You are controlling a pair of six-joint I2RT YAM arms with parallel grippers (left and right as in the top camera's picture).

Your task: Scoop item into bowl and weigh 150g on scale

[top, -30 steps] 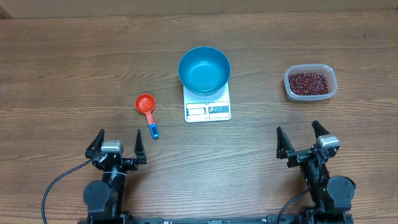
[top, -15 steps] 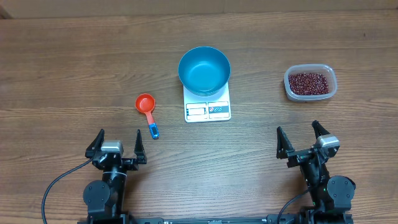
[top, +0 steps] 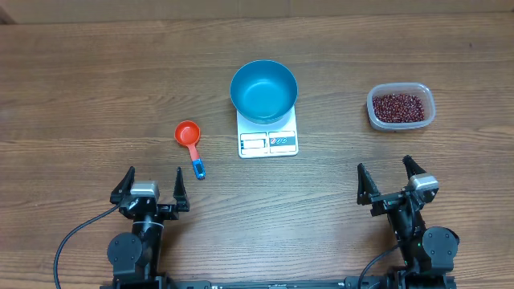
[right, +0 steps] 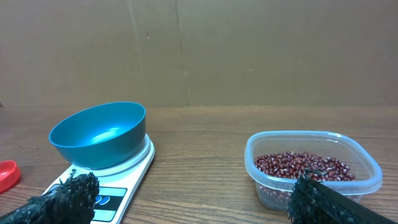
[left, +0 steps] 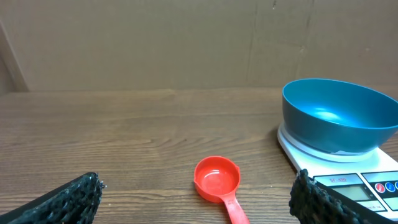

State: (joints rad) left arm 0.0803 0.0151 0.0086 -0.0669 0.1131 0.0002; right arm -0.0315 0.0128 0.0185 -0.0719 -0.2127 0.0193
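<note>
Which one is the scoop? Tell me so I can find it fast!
Find the blue bowl sitting on the white scale mid-table. Just left of the scale lies the scoop. It is the only red-orange thing, with a blue-tipped handle.

A red scoop [top: 187, 133] lies on the wooden table [top: 96, 80], clear tub [top: 401, 127] well apart.

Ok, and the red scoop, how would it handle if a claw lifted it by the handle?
The red scoop looks like rigid plastic, so probably light and stiff. Its round cup sits at one end of a narrow handle, so it may dip cup-first if gripped far back. Lying flat, it seems unlikely to roll.
</note>
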